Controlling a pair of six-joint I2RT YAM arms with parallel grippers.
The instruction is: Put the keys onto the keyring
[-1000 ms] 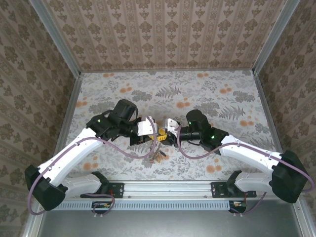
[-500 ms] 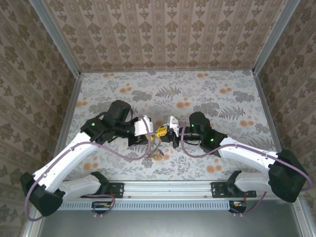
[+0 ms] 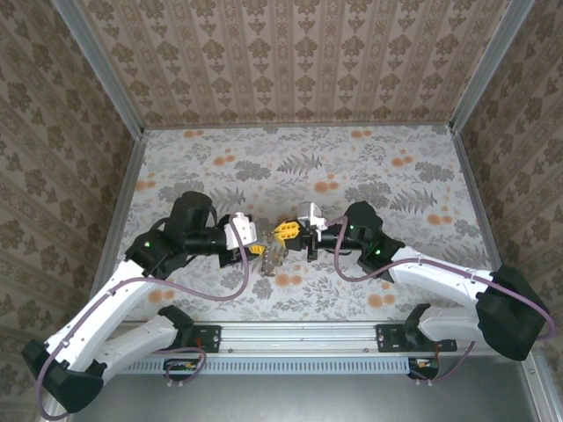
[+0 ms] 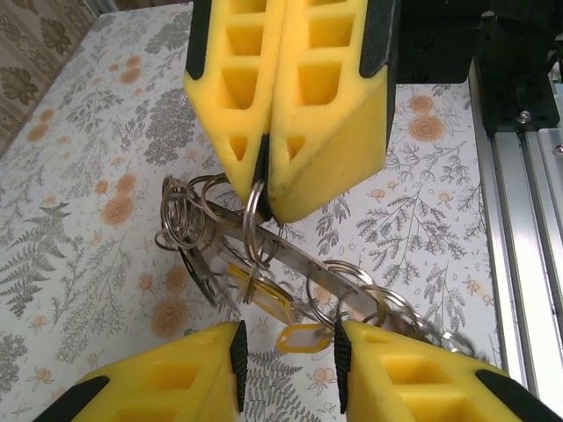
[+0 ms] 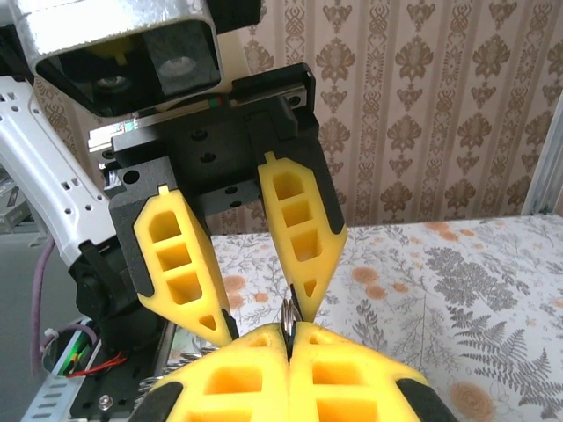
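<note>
Two grippers | left gripper [image 5: 264,325] now parted, backed off leftward (empty) | right gripper [image 4: 264,192] pinches small ring [image 4: 252,230], keys [image 4: 266,304] dangling

Brown damask wallpaper covers the three walls [image 3: 290,53] around a floral-patterned surface [image 3: 369,158], framed by pale metal posts [image 3: 98,66].

Glossy, polished-metal split rings [image 4: 182,211] and smooth grey-metal keys [image 4: 303,271] with shiny yellow plastic tags [image 4: 303,337] hang from the right claw [image 4: 264,189]. Its ribbed yellow fingers [image 4: 325,114] look matt, possibly soft plastic. The table [image 4: 88,176] has a matt floral print, and its rail [image 4: 519,220] is brushed aluminium.
</note>
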